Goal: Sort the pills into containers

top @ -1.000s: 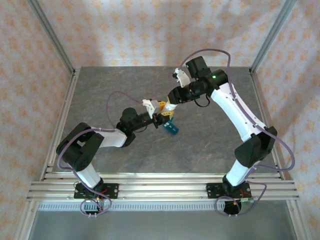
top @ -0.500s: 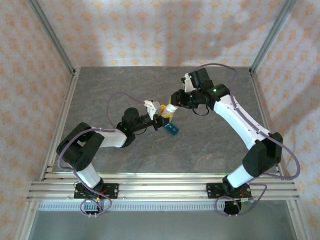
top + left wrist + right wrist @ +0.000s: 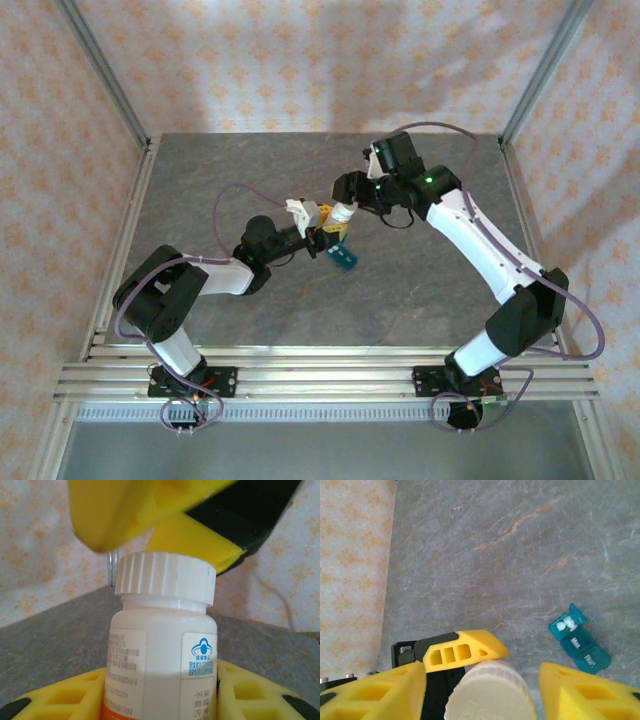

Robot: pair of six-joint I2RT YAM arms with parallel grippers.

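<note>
A white pill bottle (image 3: 162, 645) with a ribbed cap (image 3: 490, 692) stands upright in my left gripper (image 3: 327, 233), whose yellow fingers (image 3: 60, 700) are shut on its body. Straddling the cap from above is my right gripper (image 3: 482, 695); it is open, with a gap on each side between its yellow fingers (image 3: 590, 695) and the cap. On the table just beside and below the bottle lies the teal pill box, the containers (image 3: 581, 641) (image 3: 343, 257). One end lid is up and white pills (image 3: 565, 624) lie in that compartment; the other lids are down.
The grey stone-patterned tabletop (image 3: 420, 280) runs out to aluminium frame rails (image 3: 125, 250) and patterned cloth walls. Both arms meet over the middle of the table, cables looping above them.
My right gripper has gone from shut on the bottle's cap to open around it, and its wrist has turned and shifted slightly. The left gripper and bottle have stayed put.
</note>
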